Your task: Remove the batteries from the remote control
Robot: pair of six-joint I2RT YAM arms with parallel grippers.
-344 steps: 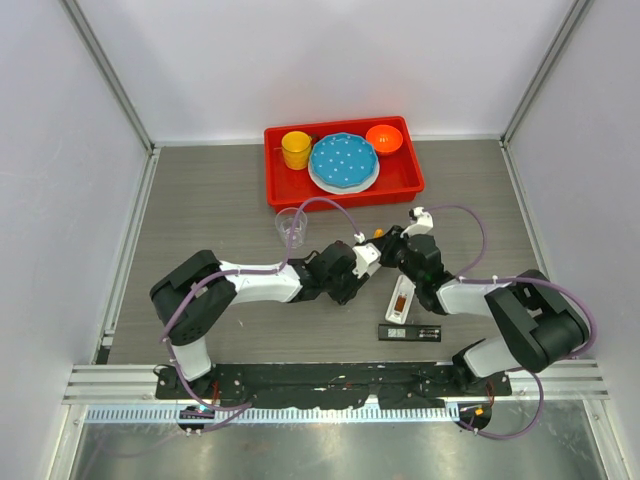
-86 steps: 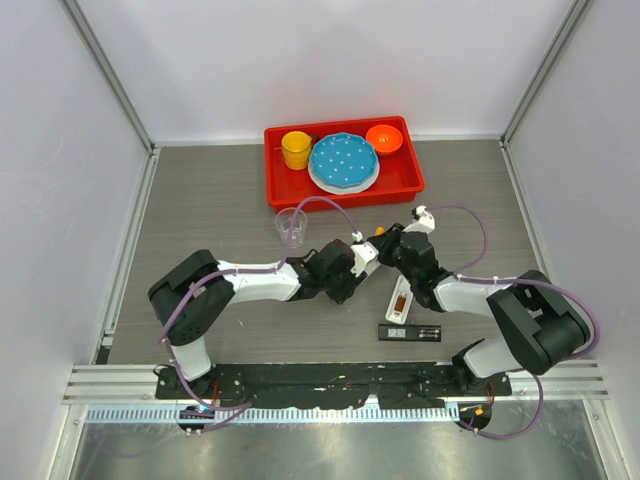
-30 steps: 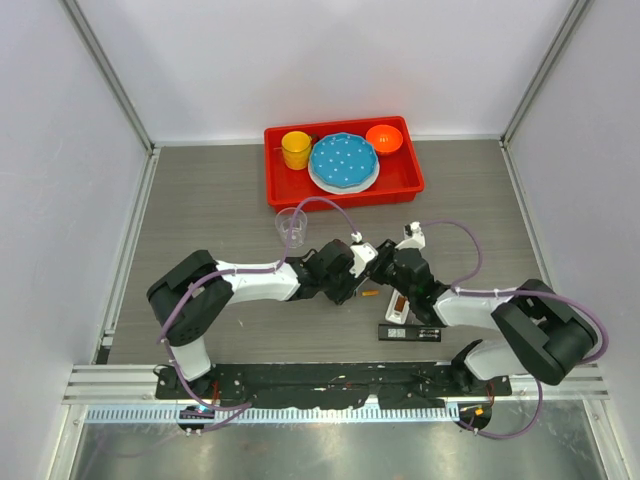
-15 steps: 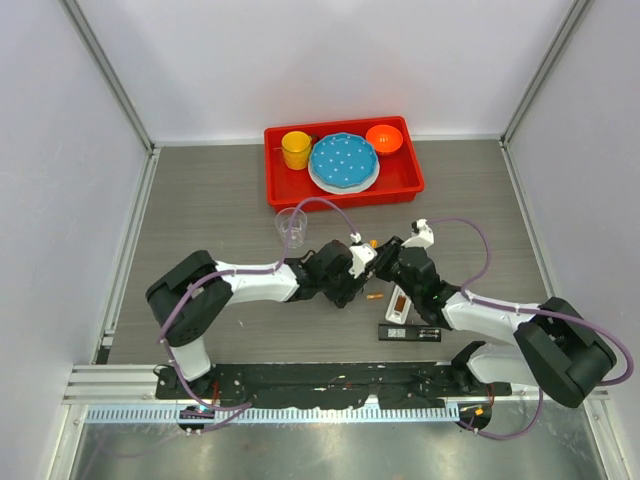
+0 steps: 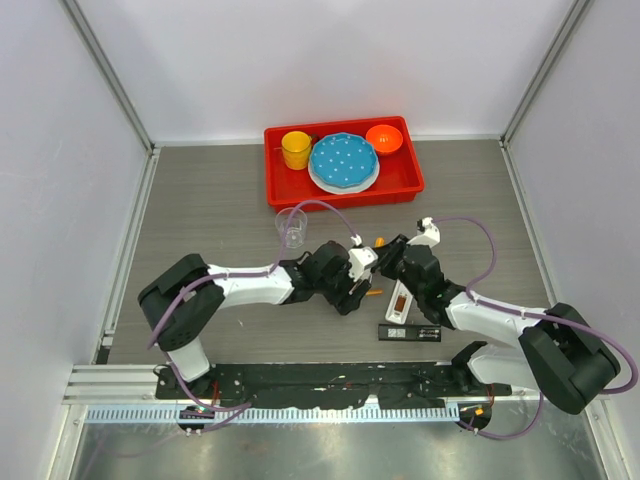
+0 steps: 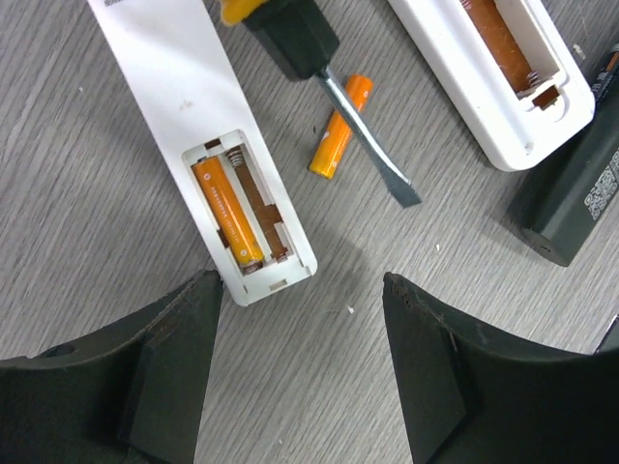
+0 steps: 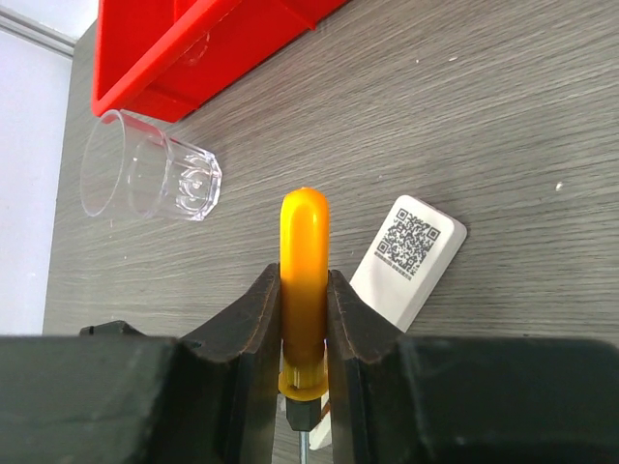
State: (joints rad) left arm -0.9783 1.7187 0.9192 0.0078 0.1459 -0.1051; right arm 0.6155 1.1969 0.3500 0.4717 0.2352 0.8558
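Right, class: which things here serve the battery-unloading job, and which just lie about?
Job: open white remote, seated battery, loose battery, screwdriver in right pincer.
Lying about: clear cup, red tray, blue plate, yellow cup, orange bowl.

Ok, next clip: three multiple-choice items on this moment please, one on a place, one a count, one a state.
1. Where does the loose battery lie?
A) in the red tray
B) inside the clear cup
C) on the table beside the open white remote, crossed by the screwdriver shaft

2. How many batteries sit in that remote's open compartment?
A) one
B) two
C) none

3. The right jaws are:
A) open and empty
B) shut on the screwdriver
C) shut on a battery

Answers:
1 C: the left wrist view shows it on the wood grain, with the shaft lying over it.
2 A: one orange battery fills one slot and the slot next to it is bare.
3 B: the right wrist view shows both jaws pressed against the orange handle.
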